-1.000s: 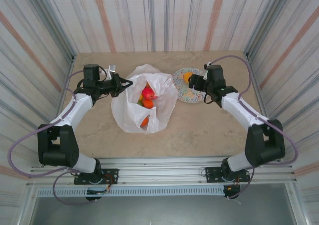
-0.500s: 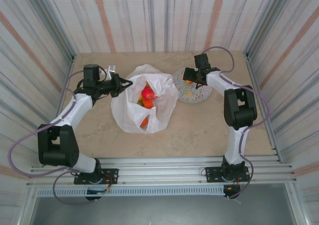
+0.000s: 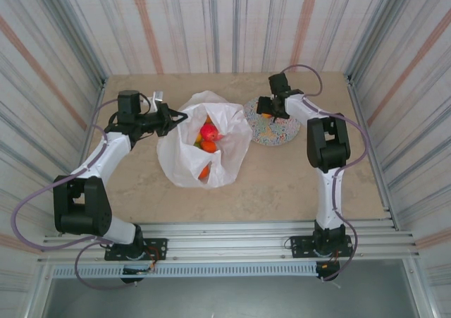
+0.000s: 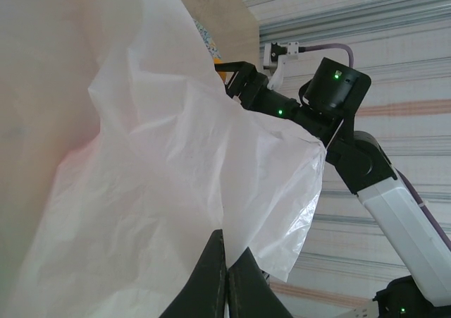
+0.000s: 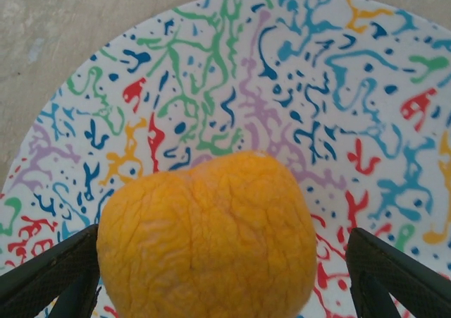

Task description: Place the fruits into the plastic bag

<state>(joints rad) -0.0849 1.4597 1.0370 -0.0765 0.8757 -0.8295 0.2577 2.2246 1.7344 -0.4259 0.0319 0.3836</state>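
Left gripper (image 4: 225, 253) is pinched shut on the bag (image 3: 232, 152) rim, judged so that the mouth is held up and open toward the plate (image 5: 317, 85). Several fruits (image 3: 208, 131) lie inside the bag. One yellow-orange fruit (image 5: 206, 237) rests on the plate. Right gripper (image 3: 265, 108) is set low over it, fingers spread at either side, not yet closed. Judged: the grasp is in hand; closing is needed next.

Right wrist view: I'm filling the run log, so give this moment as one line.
left gripper shut on plastic bag edge | right gripper open astride yellow-orange fruit on speckled plate | other fruits in bag
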